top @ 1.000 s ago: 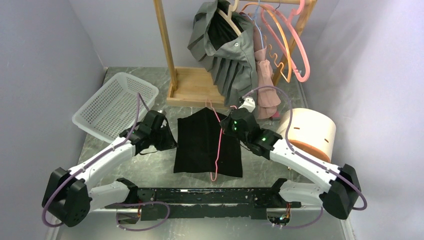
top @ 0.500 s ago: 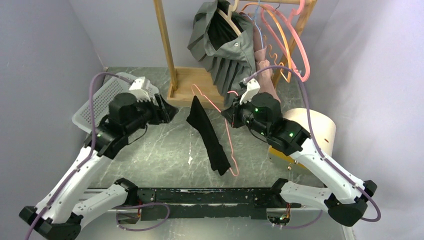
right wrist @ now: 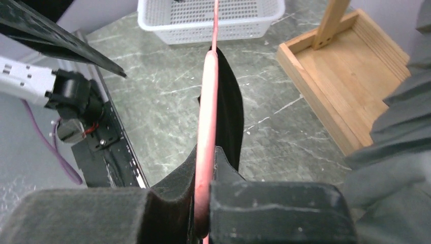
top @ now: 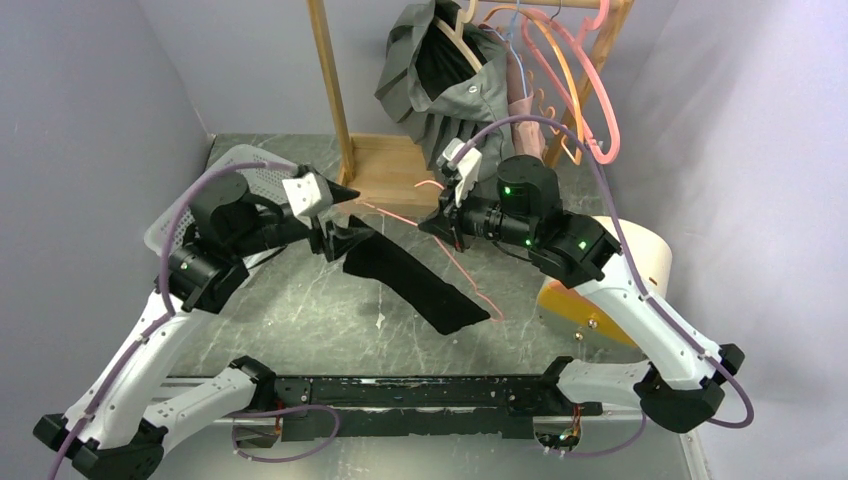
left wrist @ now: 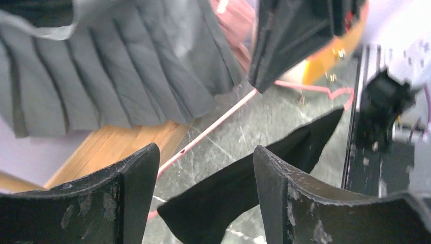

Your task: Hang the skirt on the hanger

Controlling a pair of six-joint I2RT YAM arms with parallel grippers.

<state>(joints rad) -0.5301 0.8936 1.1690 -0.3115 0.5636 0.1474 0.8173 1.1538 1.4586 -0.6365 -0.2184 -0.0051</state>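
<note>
Right fingers (right wrist: 274,208): clamped on pink hanger (right wrist: 206,127) | left fingers (left wrist: 315,203): apart, holding nothing | black skirt (top: 405,278): draped on hanger, above table (top: 300,315)

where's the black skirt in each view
Top external: skirt at centre, slanting between the arms.
Left wrist: lower middle, seen between the fingers.
Right wrist: centre, behind the hanger.
Shared landmark: wooden rack base.

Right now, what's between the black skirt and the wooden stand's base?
The thin wire of the pink hanger crosses there, over a strip of bare green table. The left wrist view shows it best.
</note>
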